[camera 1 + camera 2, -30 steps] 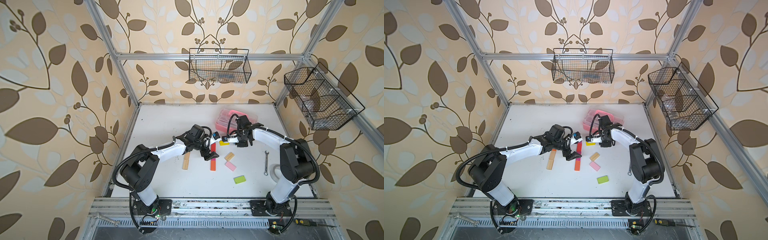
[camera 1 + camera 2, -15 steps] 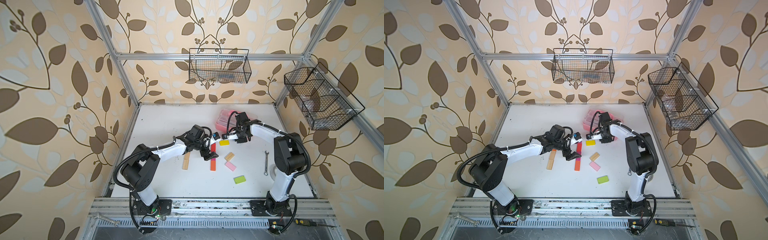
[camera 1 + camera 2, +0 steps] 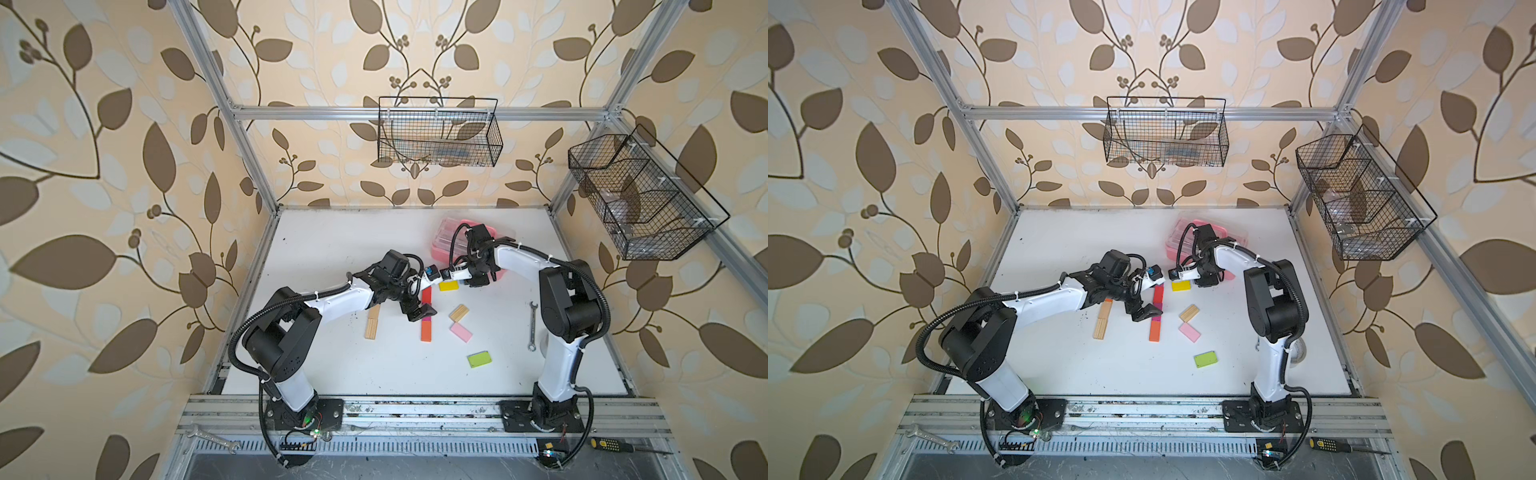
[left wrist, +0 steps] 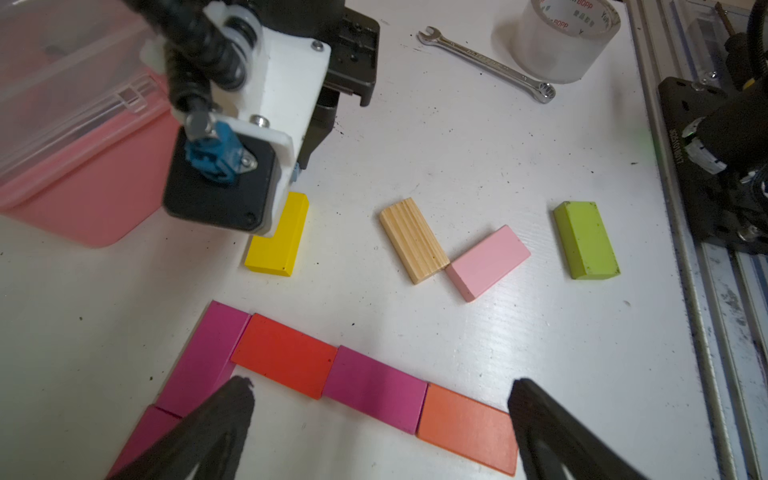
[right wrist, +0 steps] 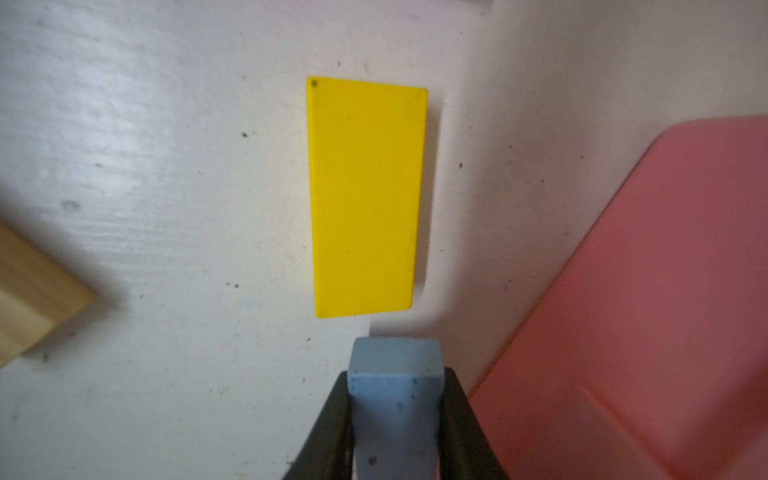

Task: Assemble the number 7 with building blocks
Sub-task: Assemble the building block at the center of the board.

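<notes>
The left gripper (image 4: 380, 386) hung wide open, holding nothing, over the stem of the number 7 (image 4: 286, 353) near the middle of the table (image 3: 332, 249); the figure lay flat, two magenta blocks forming the top bar and a red, a magenta and an orange block set end to end as the stem; the right gripper (image 5: 395, 386) was clamped on a pale blue block (image 5: 394, 361), poised just beside a yellow block (image 5: 365, 195) that lay flat on the table next to the pink case (image 4: 83, 187); further out, a wooden block (image 4: 413, 239) and a pink block (image 4: 488, 262) touched at one corner; a green block (image 4: 586, 239) lay apart from them.
</notes>
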You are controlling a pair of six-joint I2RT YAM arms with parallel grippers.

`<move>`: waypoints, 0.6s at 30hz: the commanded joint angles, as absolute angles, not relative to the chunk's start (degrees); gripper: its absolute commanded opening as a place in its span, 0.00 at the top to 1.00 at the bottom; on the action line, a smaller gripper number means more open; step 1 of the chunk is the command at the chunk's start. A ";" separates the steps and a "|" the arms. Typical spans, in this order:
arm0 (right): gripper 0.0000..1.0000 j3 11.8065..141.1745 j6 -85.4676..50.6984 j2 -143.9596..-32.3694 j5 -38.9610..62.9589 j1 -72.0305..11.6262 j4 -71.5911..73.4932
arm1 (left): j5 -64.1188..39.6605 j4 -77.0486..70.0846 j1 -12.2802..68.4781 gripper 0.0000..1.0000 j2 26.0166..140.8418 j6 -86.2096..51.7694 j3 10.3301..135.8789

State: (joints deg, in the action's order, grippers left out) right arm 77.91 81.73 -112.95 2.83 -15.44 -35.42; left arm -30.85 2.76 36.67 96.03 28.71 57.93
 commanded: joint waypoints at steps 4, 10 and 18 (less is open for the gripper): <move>1.00 78.47 82.71 -115.17 5.43 -16.55 -37.21 | -30.42 3.08 36.24 0.01 95.97 30.40 58.62; 1.00 78.62 81.33 -116.32 5.79 -16.70 -37.53 | -30.16 3.34 36.23 0.01 96.08 30.59 58.81; 0.99 80.28 79.12 -117.44 7.73 -16.79 -41.21 | -30.06 4.04 36.23 0.01 96.35 30.85 59.11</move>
State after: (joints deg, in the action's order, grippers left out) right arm 79.37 80.31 -114.83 4.16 -16.38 -36.80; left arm -29.80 3.20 36.67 96.14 29.74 57.93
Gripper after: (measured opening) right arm 0.264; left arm 0.988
